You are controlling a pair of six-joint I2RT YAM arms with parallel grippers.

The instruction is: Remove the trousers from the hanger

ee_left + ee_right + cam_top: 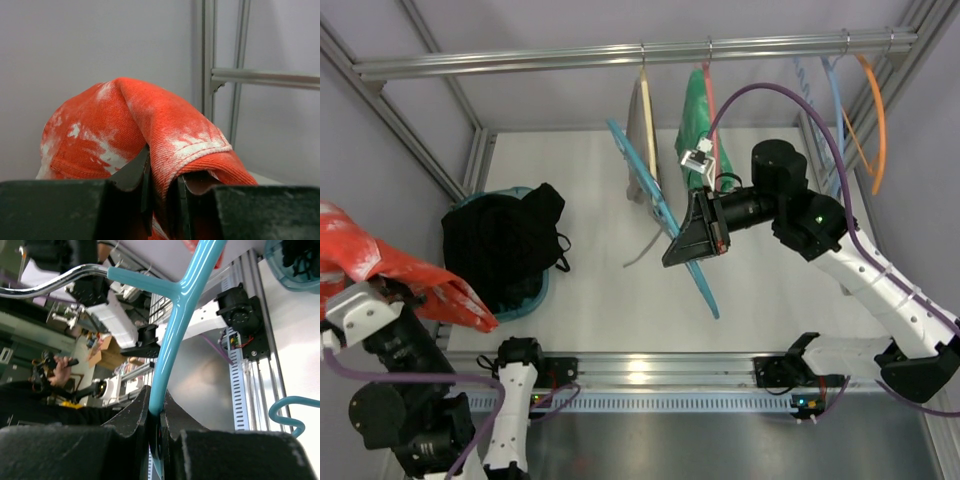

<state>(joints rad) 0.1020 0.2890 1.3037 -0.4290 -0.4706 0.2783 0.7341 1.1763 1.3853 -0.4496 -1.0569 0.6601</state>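
Off left, the left end effector (pixel 162 187) clamps the trousers (pixel 125 125); the right end effector (pixel 156 414) grips the hanger (pixel 177 335). Seemingly separated; next, release

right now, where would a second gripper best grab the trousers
The free tail of the trousers, which droops off to the right, approached from that side. The left gripper pinches a fold higher up, so the tail is the loose end with open space around it.
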